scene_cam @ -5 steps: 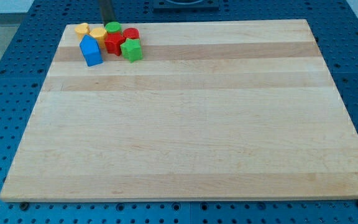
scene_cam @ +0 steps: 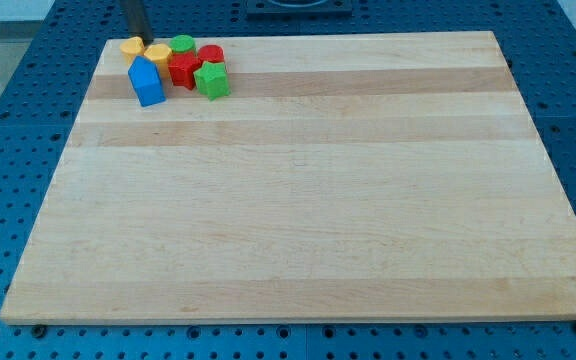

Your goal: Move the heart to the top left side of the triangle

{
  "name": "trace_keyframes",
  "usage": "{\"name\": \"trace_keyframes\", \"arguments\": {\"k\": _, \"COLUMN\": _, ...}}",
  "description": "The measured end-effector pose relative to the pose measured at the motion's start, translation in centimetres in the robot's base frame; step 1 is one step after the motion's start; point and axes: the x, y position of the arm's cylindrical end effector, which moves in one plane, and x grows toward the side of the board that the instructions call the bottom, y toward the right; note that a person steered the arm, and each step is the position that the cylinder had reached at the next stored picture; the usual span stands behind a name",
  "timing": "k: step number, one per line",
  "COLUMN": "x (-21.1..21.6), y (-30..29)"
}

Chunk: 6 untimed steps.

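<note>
A tight cluster of blocks sits at the board's top left corner. It holds a yellow block (scene_cam: 132, 46), a second yellow block (scene_cam: 157, 53), a blue block (scene_cam: 147, 82), a green round block (scene_cam: 182, 45), a red block (scene_cam: 183, 69), a red round block (scene_cam: 211, 54) and a green star block (scene_cam: 211, 80). Which yellow block is the heart I cannot tell, and I make out no clear triangle. My tip (scene_cam: 140, 36) is at the board's top edge, just above the leftmost yellow block.
The wooden board (scene_cam: 298, 200) lies on a blue perforated table (scene_cam: 8, 150). The cluster is close to the board's top and left edges.
My tip has moved left along the top edge, from above the green round block to above the leftmost yellow block. The blocks have not visibly moved.
</note>
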Motion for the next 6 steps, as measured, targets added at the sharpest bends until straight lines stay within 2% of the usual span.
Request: {"name": "trace_keyframes", "arguments": {"k": 6, "x": 3.7, "y": -3.1}}
